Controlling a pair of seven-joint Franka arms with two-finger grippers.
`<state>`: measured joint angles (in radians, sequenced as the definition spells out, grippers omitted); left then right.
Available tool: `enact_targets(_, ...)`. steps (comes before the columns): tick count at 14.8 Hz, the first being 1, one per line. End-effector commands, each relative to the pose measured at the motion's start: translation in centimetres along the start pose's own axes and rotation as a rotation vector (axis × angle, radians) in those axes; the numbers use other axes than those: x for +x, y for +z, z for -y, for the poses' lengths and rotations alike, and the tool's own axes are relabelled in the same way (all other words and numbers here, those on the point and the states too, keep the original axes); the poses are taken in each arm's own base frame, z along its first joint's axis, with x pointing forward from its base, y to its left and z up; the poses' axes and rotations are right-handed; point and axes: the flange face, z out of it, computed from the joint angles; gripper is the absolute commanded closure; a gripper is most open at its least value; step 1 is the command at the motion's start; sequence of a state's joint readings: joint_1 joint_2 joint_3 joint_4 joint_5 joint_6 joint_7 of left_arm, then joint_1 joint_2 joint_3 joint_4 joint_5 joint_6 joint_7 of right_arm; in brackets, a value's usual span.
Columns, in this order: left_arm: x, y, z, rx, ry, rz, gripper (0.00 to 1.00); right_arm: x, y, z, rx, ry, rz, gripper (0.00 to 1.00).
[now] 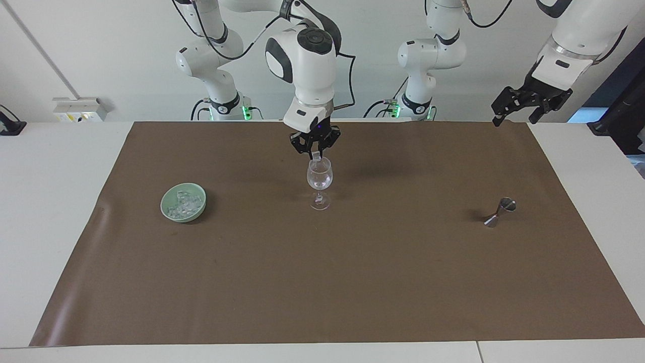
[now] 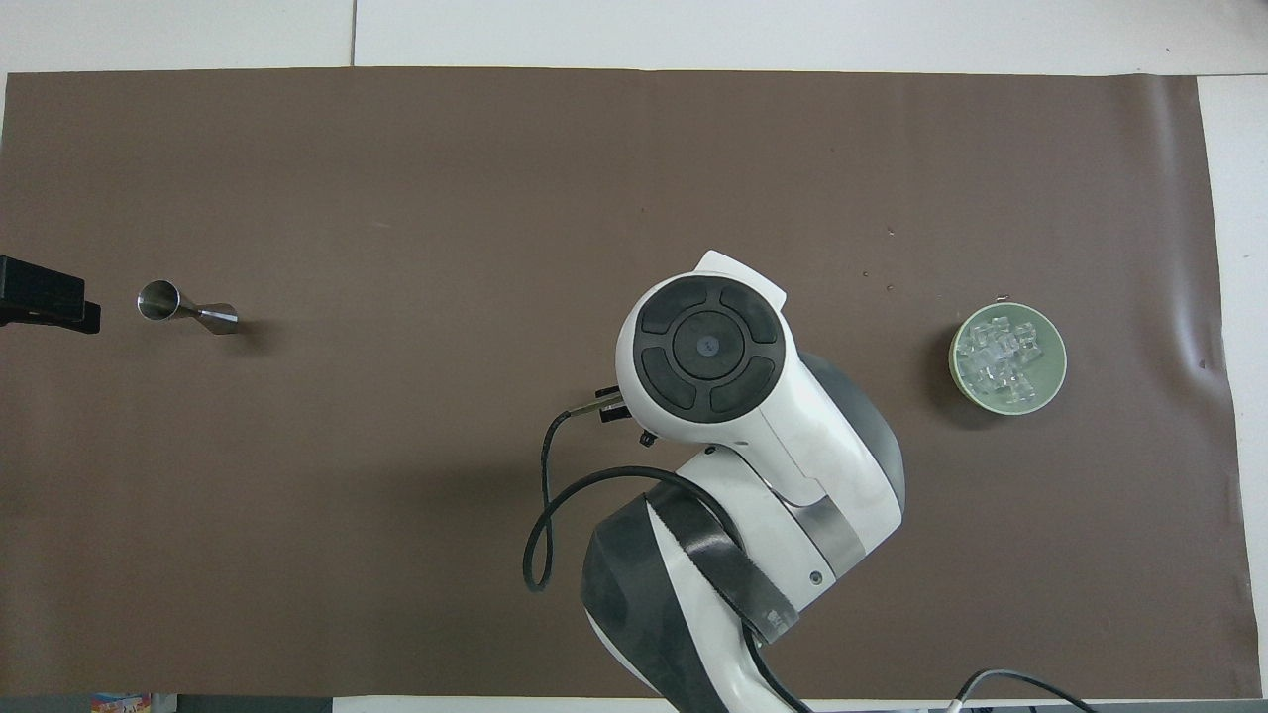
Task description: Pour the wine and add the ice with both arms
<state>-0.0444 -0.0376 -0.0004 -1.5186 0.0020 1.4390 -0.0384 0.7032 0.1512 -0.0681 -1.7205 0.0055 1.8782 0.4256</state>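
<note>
The right gripper (image 1: 316, 153) hangs just over the wine glass (image 1: 319, 182) at mid-bench, fingertips pinched on one ice cube (image 1: 316, 156) above the rim. The rest of the ice (image 1: 183, 205) sits heaped in the green bowl (image 1: 170, 210) toward the right arm's end. The left gripper (image 1: 522, 106) waits raised and wide open near the jigger (image 1: 499, 212).

Two white jointed arms (image 1: 307, 60) with black joint bands are seen; dark cables (image 2: 545, 495) are looped alongside, and black two-finger grippers (image 1: 521, 103) are fitted at the wrists.
</note>
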Motion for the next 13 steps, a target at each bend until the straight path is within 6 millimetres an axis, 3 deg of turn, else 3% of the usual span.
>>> enact_targets(1,-0.14,0.1,0.01,0.011,0.014,-0.016,0.0,-0.91,0.06,-0.21,0.005,0.005,-0.013,0.83)
enact_targets(3,-0.17,0.22,-0.07,0.011,0.015,-0.015,0.0,-0.86,0.06,-0.18,0.007,0.006,-0.018,0.82)
enact_targets(6,-0.19,0.19,-0.17,0.009,0.017,-0.018,0.0,-1.03,0.09,0.12,0.007,0.009,-0.015,0.72)
enact_targets(8,-0.15,0.16,-0.09,0.009,0.015,-0.021,0.0,-1.08,0.0,0.3,0.008,0.009,-0.018,0.56)
enact_targets(10,-0.12,0.13,0.01,0.011,0.014,-0.024,0.0,-1.1,0.03,0.29,0.007,0.011,-0.015,0.48)
enact_targets(13,-0.13,0.15,-0.01,0.009,0.014,-0.022,0.0,-1.08,-0.4,0.4,0.006,0.008,-0.012,0.47)
